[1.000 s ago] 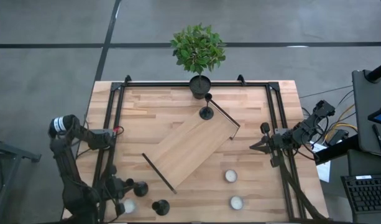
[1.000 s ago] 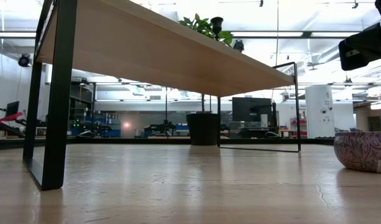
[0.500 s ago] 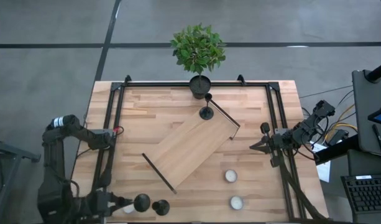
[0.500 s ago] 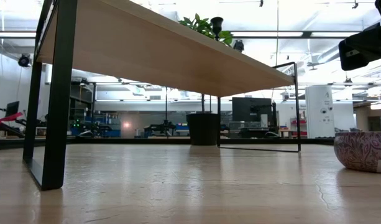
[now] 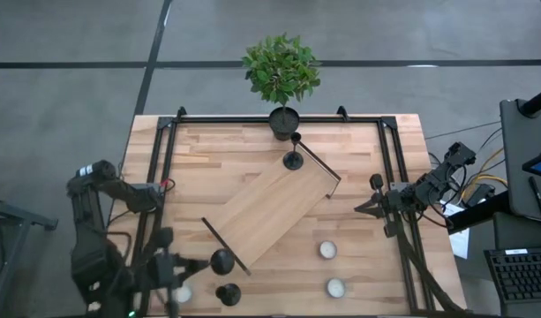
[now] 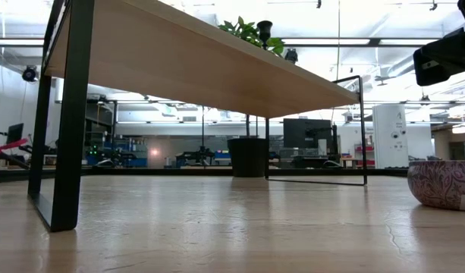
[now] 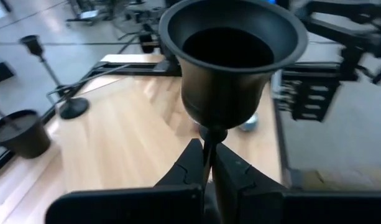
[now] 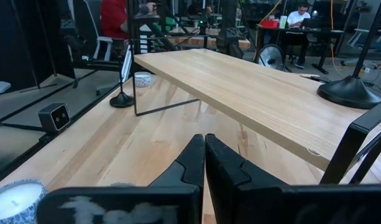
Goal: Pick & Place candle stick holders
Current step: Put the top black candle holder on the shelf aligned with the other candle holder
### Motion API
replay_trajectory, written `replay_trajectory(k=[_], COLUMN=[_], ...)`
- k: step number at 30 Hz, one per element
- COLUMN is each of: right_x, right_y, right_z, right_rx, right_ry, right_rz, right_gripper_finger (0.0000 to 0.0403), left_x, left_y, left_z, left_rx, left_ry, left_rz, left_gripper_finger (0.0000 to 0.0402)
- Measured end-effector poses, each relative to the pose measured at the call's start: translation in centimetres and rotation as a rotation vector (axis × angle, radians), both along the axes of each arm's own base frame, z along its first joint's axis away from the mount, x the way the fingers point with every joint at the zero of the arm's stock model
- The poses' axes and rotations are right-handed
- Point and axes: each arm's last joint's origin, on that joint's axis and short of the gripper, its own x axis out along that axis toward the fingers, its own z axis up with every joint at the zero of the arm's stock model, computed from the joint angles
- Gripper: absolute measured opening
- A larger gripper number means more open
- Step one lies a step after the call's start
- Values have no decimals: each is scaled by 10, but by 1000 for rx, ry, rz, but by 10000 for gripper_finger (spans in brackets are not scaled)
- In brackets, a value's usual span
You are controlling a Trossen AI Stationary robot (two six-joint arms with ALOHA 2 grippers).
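No legible txt, labels, brands or nos. are found on any obj. in any view; nothing can be read.

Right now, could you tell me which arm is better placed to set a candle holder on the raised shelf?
Left: its fingers already grip a holder by the stem beside the shelf. The right gripper waits shut and empty at the table's right side.

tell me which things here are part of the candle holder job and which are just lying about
Job: held candle holder in left gripper; holder on shelf; holder on table.
Lying about: potted plant, three tealights, raised shelf; right gripper waits.
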Motion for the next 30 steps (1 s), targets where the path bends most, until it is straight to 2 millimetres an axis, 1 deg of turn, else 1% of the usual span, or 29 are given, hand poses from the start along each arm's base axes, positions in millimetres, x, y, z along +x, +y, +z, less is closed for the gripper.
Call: replay_trajectory(k=[6,11,17,22,26,30], right_x=[0,0,0,0,0,0], right_y=[0,0,0,0,0,0], right_z=[0,0,0,0,0,0], right_rx=[0,0,0,0,0,0], right_ry=[0,0,0,0,1,0], right_rz=[0,0,0,0,0,0], right_gripper_finger=[8,8,8,8,8,8], left_x=[25,37,52,67,84,107], left_y=[23,44,59,69,79,93], left_z=[3,10,10,8,6,7], left_rx=[-26,-25,-20,-17,-19,-66], left_ry=[43,51,78,66,58,58], left_rz=[76,123,164,200,201,148], left_gripper_finger=[9,7,7,5,5,6])
